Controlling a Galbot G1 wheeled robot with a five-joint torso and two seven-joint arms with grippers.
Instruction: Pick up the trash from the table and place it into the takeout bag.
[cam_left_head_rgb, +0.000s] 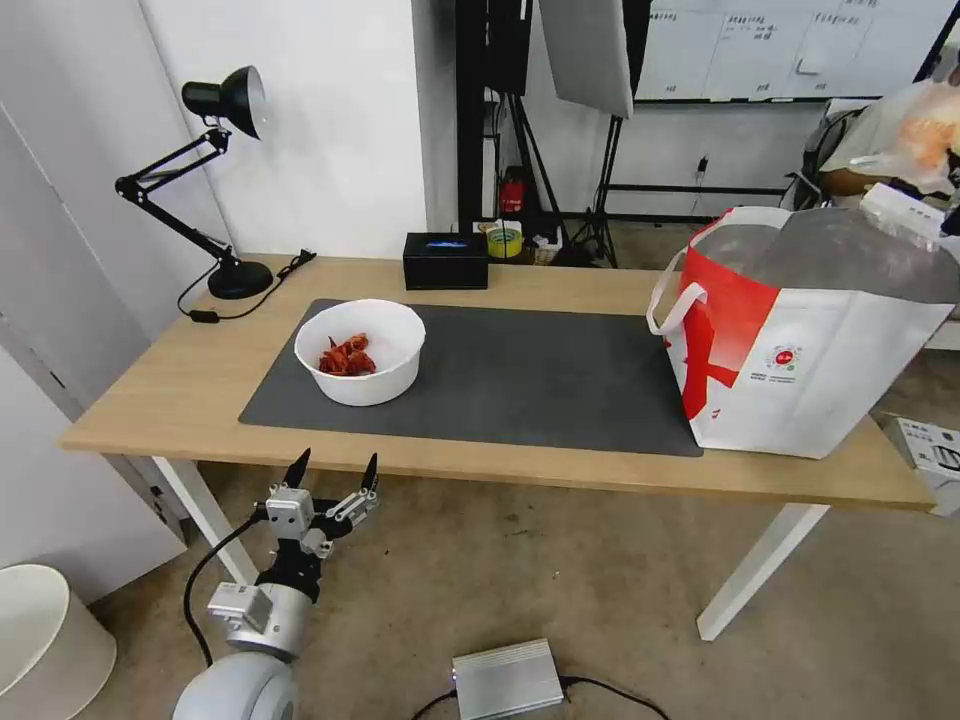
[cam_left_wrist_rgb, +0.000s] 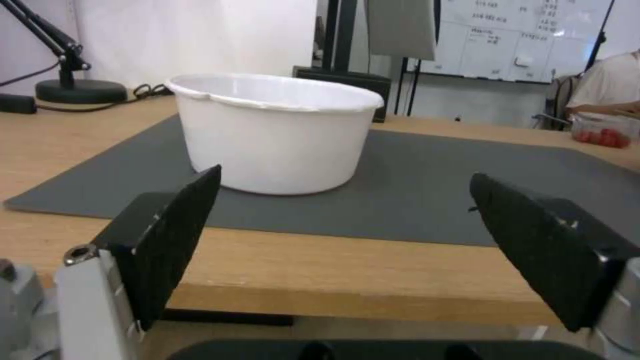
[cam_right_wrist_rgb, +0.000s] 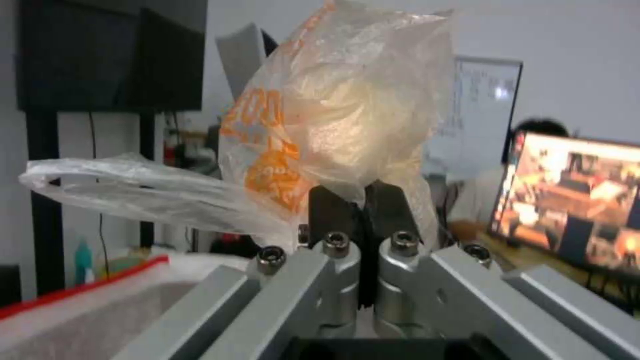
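Trash remained on the table (cam_left_head_rgb: 160, 395) in one piece — a white bowl (cam_left_head_rgb: 362, 352) with red shells inside, sitting on the left part of the dark grey mat (cam_left_head_rgb: 520, 375). The left gripper (cam_left_head_rgb: 333, 478) hung just off the table's front edge, below the bowl, with its two black fingers (cam_left_wrist_rgb: 175, 235) spread wide apart and nothing between them; from its wrist view the bowl stood straight ahead on the mat. The right gripper (cam_right_wrist_rgb: 360, 207) had its fingers pressed together on the clear bag (cam_right_wrist_rgb: 333, 115) — a crinkled plastic one with orange print, bunched above the pads. In the head view that bag (cam_left_head_rgb: 915, 130) showed above the far right end of the takeout bag (cam_left_head_rgb: 800, 340), which stood open on the table's right end, foil lining showing. A black desk lamp (cam_left_head_rgb: 215, 180) and a black box (cam_left_head_rgb: 446, 260) stood along the far edge.
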